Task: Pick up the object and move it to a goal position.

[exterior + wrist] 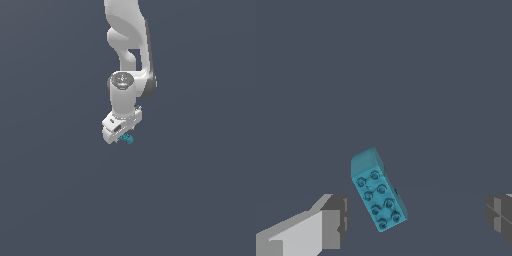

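Note:
The object (377, 192) is a small teal-blue brick with two rows of studs, lying at a slant. The wrist view shows it in the gap between the two grey fingertips, nearer to one finger (331, 225) than to the other (499, 216) and touching neither. My gripper (418, 220) is open wide. In the exterior view the white gripper (121, 136) hangs pointing down from the arm, and the object (128, 139) peeks out as a teal speck just under its lower edge.
Plain dark grey-blue ground fills both views. The white arm (127, 45) reaches down from the exterior view's upper middle. Nothing else shows.

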{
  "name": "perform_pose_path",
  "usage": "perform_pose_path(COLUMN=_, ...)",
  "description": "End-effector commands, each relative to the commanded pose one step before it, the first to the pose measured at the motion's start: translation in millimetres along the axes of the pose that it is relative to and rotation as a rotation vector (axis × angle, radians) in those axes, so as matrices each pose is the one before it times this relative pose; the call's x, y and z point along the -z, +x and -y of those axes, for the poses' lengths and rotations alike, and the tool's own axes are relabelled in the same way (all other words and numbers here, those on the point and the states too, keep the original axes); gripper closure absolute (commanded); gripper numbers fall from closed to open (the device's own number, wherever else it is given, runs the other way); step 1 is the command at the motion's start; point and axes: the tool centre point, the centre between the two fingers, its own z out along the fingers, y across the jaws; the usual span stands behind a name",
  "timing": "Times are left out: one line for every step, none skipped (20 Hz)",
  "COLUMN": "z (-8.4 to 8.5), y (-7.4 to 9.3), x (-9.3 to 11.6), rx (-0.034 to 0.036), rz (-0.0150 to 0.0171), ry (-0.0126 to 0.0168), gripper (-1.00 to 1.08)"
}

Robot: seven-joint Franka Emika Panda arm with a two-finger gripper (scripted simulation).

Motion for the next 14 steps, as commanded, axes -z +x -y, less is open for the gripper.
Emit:
perform_pose_path(z=3.33, y=-4.3, x=-5.47, rx=0.07166, rz=-0.00007, ry=-0.00047, gripper=-0.92)
perform_pose_path(z=1.49, y=-1.59, x=-2.13, rx=0.02799, rz=-0.00006, ry=-0.00006, gripper=-0.92)
perform_pose_path(z=1.56, y=-1.54, x=-2.11, rx=0.02801, rz=-0.00011, ry=-0.00004, gripper=-0.92)
perform_pose_path(z=1.63, y=-1.48, x=-2.09, rx=0.02804, rz=-0.00016, ry=-0.00001, gripper=-0.92)
perform_pose_path(z=1.69, y=-1.42, x=-2.07, rx=0.02806, rz=-0.00021, ry=0.00001, gripper=-0.92)
perform_pose_path(z=1.74, y=-1.35, x=-2.02, rx=0.02776, rz=-0.00026, ry=0.00003, gripper=-0.92)
perform_pose_path(z=1.72, y=-1.23, x=-1.92, rx=0.02659, rz=-0.0003, ry=0.00004, gripper=-0.92)
perform_pose_path(z=1.68, y=-1.11, x=-1.79, rx=0.02518, rz=-0.00033, ry=0.00005, gripper=-0.92)
perform_pose_path(z=1.63, y=-0.99, x=-1.67, rx=0.02376, rz=-0.00035, ry=0.00005, gripper=-0.92)
perform_pose_path(z=1.57, y=-0.89, x=-1.56, rx=0.02232, rz=-0.00037, ry=0.00005, gripper=-0.92)
perform_pose_path(z=1.5, y=-0.79, x=-1.45, rx=0.02091, rz=-0.00037, ry=0.00005, gripper=-0.92)
perform_pose_path(z=1.42, y=-0.7, x=-1.33, rx=0.01947, rz=-0.00038, ry=0.00005, gripper=-0.92)
perform_pose_path(z=1.34, y=-0.62, x=-1.23, rx=0.01803, rz=-0.00038, ry=0.00005, gripper=-0.92)
perform_pose_path(z=1.25, y=-0.54, x=-1.12, rx=0.0166, rz=-0.00037, ry=0.00004, gripper=-0.92)
